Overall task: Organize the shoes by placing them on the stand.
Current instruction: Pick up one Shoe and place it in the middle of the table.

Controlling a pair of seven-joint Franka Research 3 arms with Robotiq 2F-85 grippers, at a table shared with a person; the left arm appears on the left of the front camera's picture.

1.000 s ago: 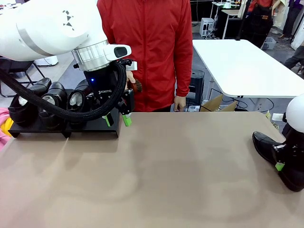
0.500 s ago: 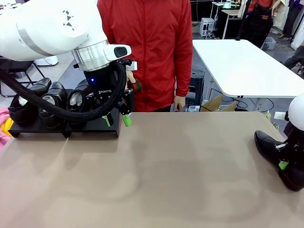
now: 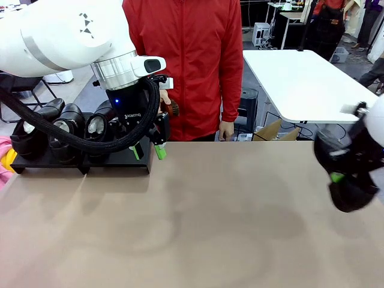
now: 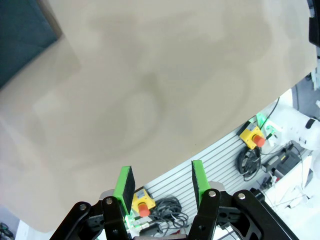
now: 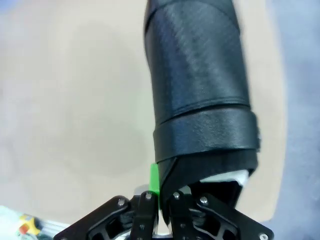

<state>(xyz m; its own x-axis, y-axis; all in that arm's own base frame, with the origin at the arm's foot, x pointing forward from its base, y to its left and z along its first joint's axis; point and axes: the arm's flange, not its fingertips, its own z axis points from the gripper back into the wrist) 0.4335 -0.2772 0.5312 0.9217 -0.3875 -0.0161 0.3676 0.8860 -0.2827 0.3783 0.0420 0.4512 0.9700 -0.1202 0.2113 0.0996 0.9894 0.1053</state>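
Watching the right gripper at the right edge of the front view: it has a black shoe pinched by the collar and raised clear of the table. That part of the picture is motion-blurred, so I can't make out the shoe's exact tilt. From the right wrist view the grip is plain. The jaws are closed tight on the rim of the shoe, one green pad showing against the outside of the leather, pale lining visible just inside the opening. The toe points away from the camera, with tan tabletop beneath it.

My left gripper hangs at the front right corner of the stand, fingers pointing down, parted about halfway with nothing between them. The left wrist view confirms it: the two green pads stand apart with no object held between them.

Stand sits at the far left of the table. Three shoes are on it, side by side, openings toward me and pale linings showing. Left arm and its cable partly hide the rightmost one.

Person in a red jacket stands at the far edge, one hand hanging at the side, the other hand near my left wrist and holding something I can't identify.
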